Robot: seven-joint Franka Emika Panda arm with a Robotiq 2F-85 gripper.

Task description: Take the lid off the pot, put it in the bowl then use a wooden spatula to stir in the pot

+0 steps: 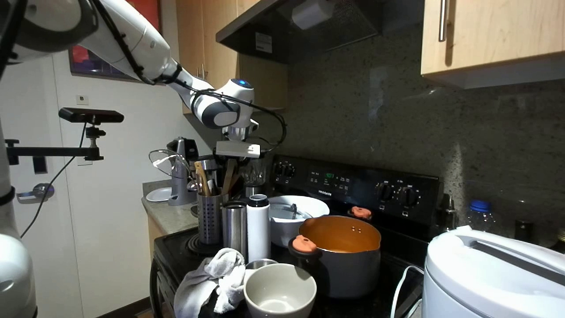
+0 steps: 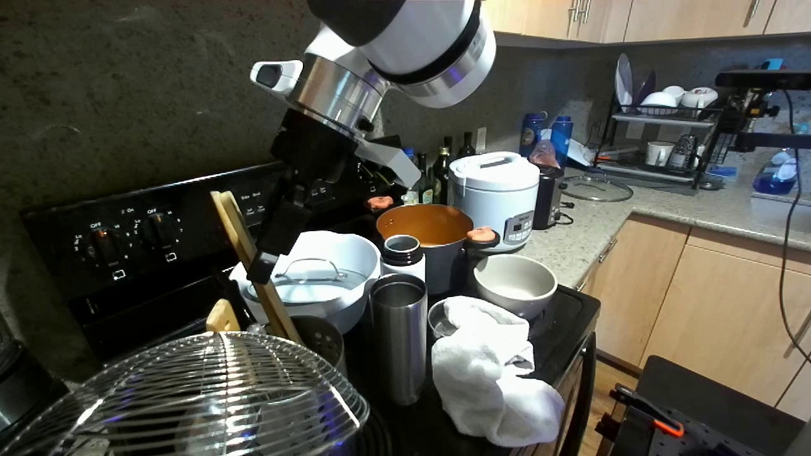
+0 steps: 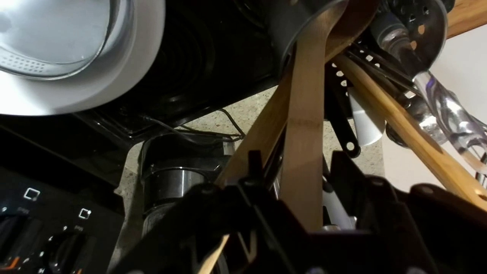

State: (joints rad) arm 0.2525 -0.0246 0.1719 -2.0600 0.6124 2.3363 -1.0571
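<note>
Your gripper (image 3: 298,158) has fingers (image 3: 255,164) parted wider than the wooden spatula (image 3: 305,118) between them, holding nothing. Upper left in the wrist view, the lid (image 3: 49,30) lies in the bowl (image 3: 146,57); in both exterior views the pot (image 1: 353,274) is uncovered. Grasping and stirring remain, I judge.

One pot (image 1: 351,271), one large white bowl (image 1: 282,230), one beige bowl (image 1: 280,282), two lids (image 2: 310,292), at least three wooden utensils (image 3: 304,125) near the tool (image 3: 298,161)
</note>
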